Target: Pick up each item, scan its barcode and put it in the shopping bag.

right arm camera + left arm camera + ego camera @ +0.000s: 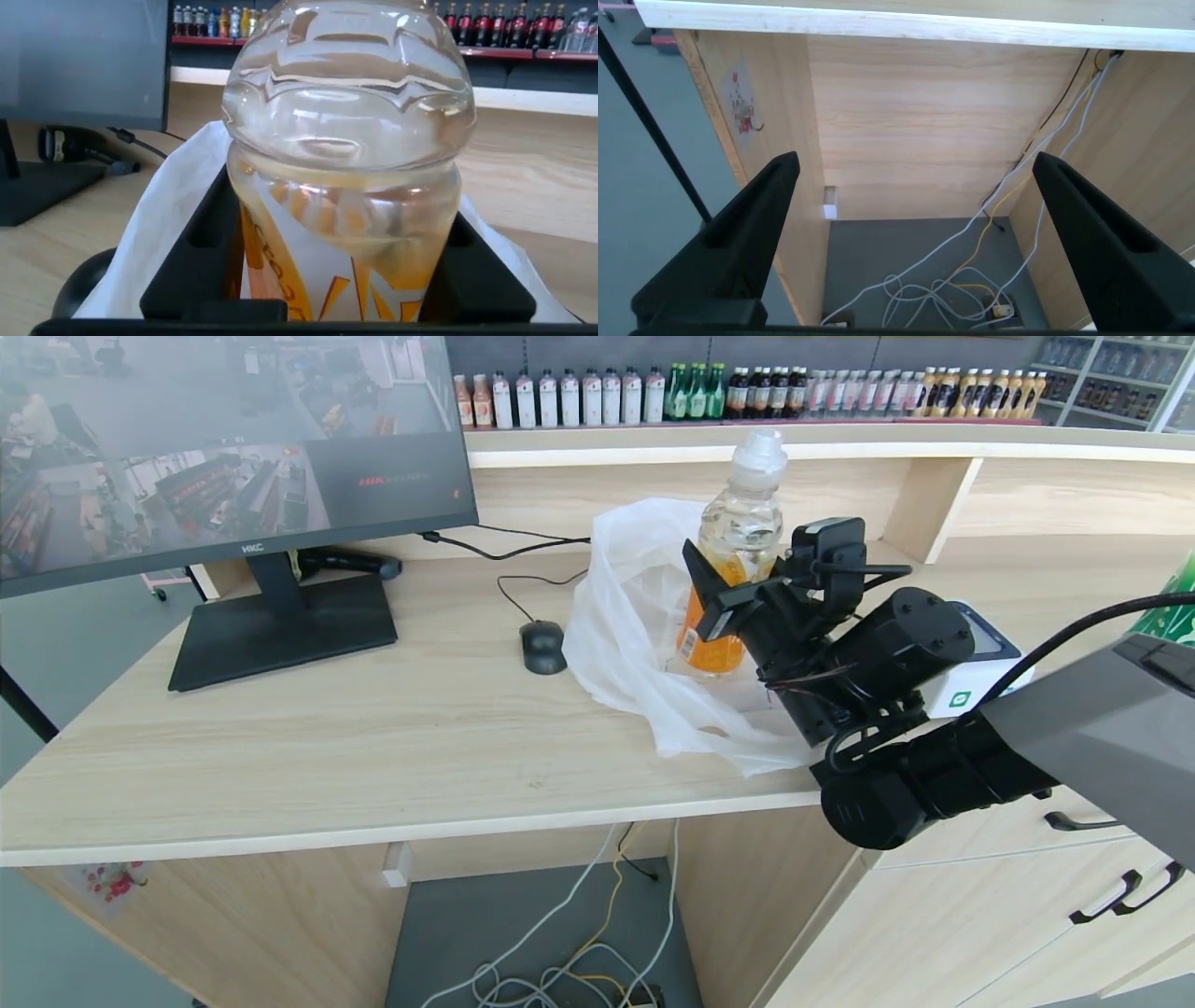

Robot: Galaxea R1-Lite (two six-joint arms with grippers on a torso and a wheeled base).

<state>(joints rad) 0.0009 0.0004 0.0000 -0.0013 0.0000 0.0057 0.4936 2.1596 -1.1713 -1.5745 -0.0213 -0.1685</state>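
A clear bottle (738, 555) with an orange label and white cap stands upright inside the mouth of the white plastic shopping bag (635, 616) on the counter. My right gripper (724, 593) is shut on the bottle around its labelled middle. In the right wrist view the bottle (350, 177) sits between the black fingers (201, 247), with the bag (159, 224) behind and below it. My left gripper (910, 243) hangs open below the counter, facing the wooden panel and cables under the desk.
A monitor (224, 439) on a black stand occupies the counter's left. A black mouse (542, 646) lies beside the bag. A handheld scanner (345, 562) lies behind the monitor stand. A white payment box (976, 672) sits right of the bag. A raised shelf (840, 439) runs behind.
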